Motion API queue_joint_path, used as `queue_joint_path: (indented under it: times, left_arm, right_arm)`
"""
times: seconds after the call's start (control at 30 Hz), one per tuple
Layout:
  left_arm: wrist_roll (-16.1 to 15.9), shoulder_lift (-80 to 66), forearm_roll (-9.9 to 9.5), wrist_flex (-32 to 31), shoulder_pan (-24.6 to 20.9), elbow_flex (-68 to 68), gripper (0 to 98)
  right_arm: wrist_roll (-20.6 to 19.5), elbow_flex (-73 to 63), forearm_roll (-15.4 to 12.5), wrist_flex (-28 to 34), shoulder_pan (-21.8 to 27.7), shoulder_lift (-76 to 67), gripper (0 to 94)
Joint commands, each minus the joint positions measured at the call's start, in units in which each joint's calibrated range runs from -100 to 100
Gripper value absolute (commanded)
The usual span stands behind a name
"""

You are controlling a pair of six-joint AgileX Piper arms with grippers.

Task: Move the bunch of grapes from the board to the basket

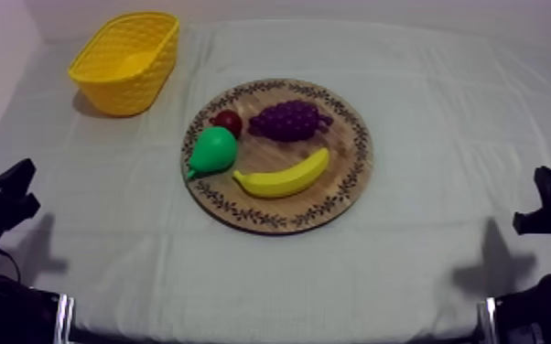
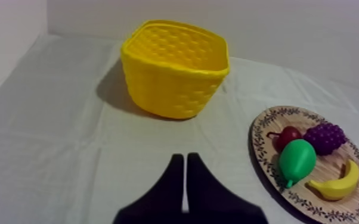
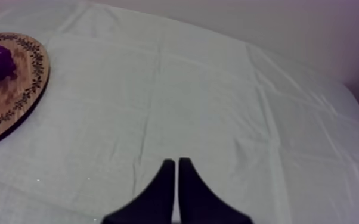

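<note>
Left gripper (image 2: 185,156): is hanging still well above the near left edge of the table, its two black fingers lying pressed together as a narrow wedge with nothing between them.
Yellow basket (image 1: 128,87): is standing upright at the far left with its mouth facing up, well apart from the board's left rim. No fruit is showing in the part of its inside that is in view.
Pear (image 1: 213,151) and small red fruit (image 1: 229,120): are lying on the left part of the board. The small red fruit is sitting just beside the left end of the grapes.
Bunch of grapes (image 1: 288,120): is lying on the far half of the wooden board (image 1: 345,178), right of the small red fruit and beyond the banana (image 1: 284,177), with bare wood between it and the banana.
Handling, judged: being toy fruit, it is probably light and stiff. Its bumpy, glossy surface is likely slippery, so fingers may be sliding off the rounded beads.
Where to hold, judged: across the wide middle, with one finger going into the gap on the banana side and one on the far side. This is keeping clear of the small red fruit at the left end.
Right gripper (image 3: 176,159): is resting at the near right edge over bare cloth, fingers closed together on nothing, well apart from the board.
Step, judged: nothing is lifted yet, and the left arm is sitting nearer the basket.
</note>
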Motion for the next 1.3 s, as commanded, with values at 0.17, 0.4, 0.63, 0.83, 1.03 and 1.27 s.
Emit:
queue_joint_path:
  times: [0.17,0.4,0.63,0.83,1.03,1.27]
  left_arm:
    - [0.0,0.0,0.01,0.0,0.0,0.0,0.1]
    - [0.0,0.0,0.01,0.0,0.0,0.0,0.1]
    - [0.0,0.0,0.01,0.0,0.0,0.0,0.1]
    - [0.1,0.0,0.01,0.0,-0.6,0.0,0.1]
    - [-1.0,0.0,0.19,-1.3,-0.5,0.1,0.0]
    - [-4.4,5.6,1.55,0.2,0.4,-10.9,0.0]
  right_arm:
    - [0.0,0.0,0.0,0.0,0.0,0.0,0.2]
    - [0.0,0.0,0.0,0.0,0.0,0.0,0.2]
    - [0.0,0.0,0.0,0.0,0.0,0.0,0.2]
    - [0.0,0.0,0.0,0.0,0.0,0.0,0.2]
    - [0.0,0.0,0.0,0.0,0.0,0.0,0.2]
    - [0.0,0.0,0.0,0.0,0.0,0.0,0.2]
